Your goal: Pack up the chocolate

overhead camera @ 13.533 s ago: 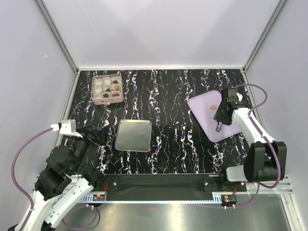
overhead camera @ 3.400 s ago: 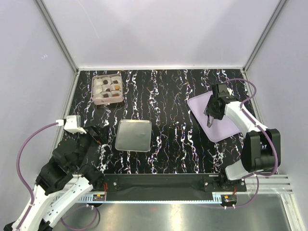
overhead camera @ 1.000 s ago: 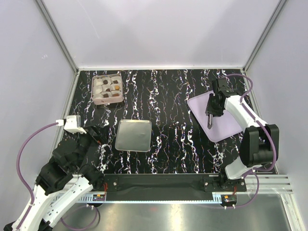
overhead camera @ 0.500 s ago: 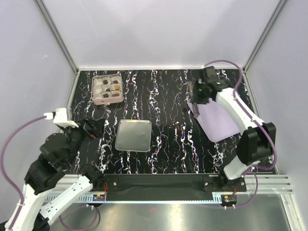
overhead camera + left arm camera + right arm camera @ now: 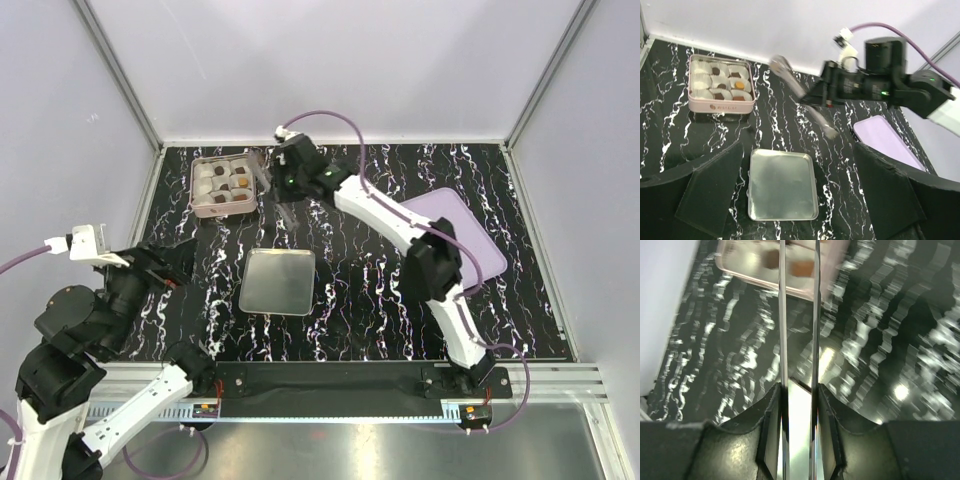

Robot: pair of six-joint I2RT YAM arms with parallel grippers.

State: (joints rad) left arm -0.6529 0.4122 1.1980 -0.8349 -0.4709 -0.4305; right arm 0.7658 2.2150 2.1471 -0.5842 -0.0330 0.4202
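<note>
Now the right gripper (image 5: 798, 407), fingers clamped on metal tongs (image 5: 782, 340), has swung from the lilac tray (image 5: 470, 238) at right to the pink box (image 5: 224, 211) at upper left, where chocolates (image 5: 722, 86) sit. It looks like a delivery, though blur hides any piece carried. Left gripper (image 5: 797, 187) hangs wide open, lower left.

A: Top view: bright, even overhead light, soft shadows, pale sheen on the steel tray (image 5: 277, 282).
B: Right wrist view: heavy motion smear. Marbled table (image 5: 880, 340) streaks, with white glare spots low right; pink tin (image 5: 832, 275) and chocolate (image 5: 801, 268) are blobs. Tweezers (image 5: 782, 340) sharp.
A: Left wrist view: tray crisp; tweezers and right arm (image 5: 920, 95) blurred.
</note>
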